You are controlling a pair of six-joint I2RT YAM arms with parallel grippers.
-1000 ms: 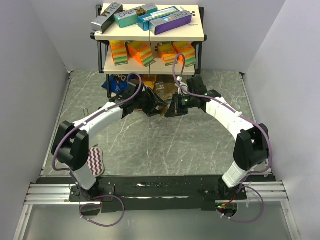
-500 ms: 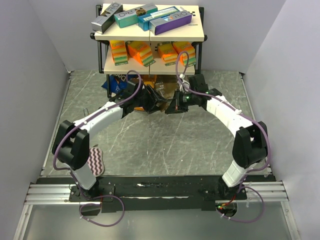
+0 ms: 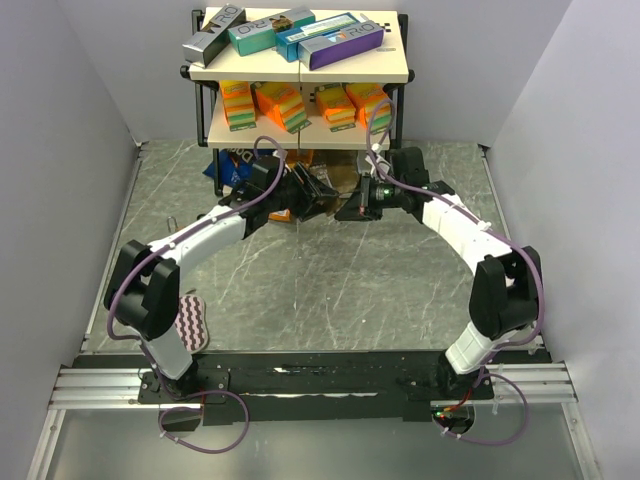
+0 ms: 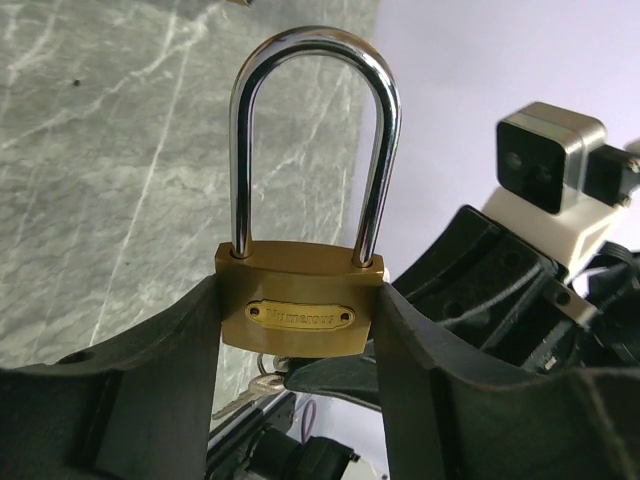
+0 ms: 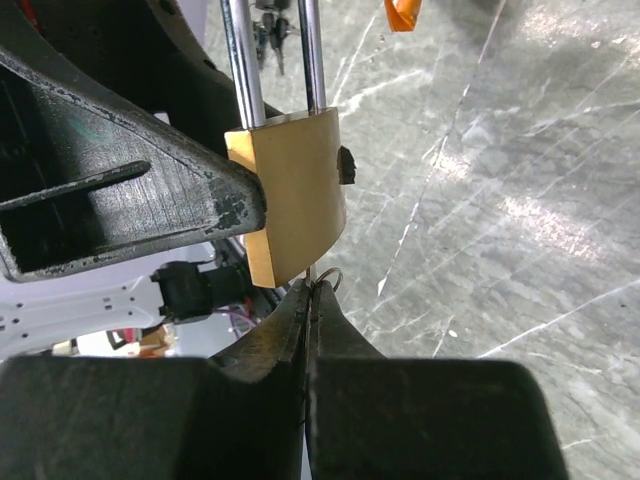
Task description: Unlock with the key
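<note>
- The left arm [image 3: 200, 238] stretches forward, and the left gripper [image 3: 308, 196] clamps the padlock [image 4: 300, 305] by both sides of its body.
- The right arm [image 3: 455, 228] bends inward. The right gripper [image 5: 308, 300] sits just beneath the padlock, fingers pinched together on the key [image 4: 262, 385].

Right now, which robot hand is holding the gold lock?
The left gripper: it clamps the brass padlock by its sides. The right gripper is pinched shut on the small key beneath it.

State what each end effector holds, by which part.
Left end effector clamps the brass padlock with chrome shackle by its body's two sides. Right end effector pinches the small silver key beneath it; which part is unclear.
</note>
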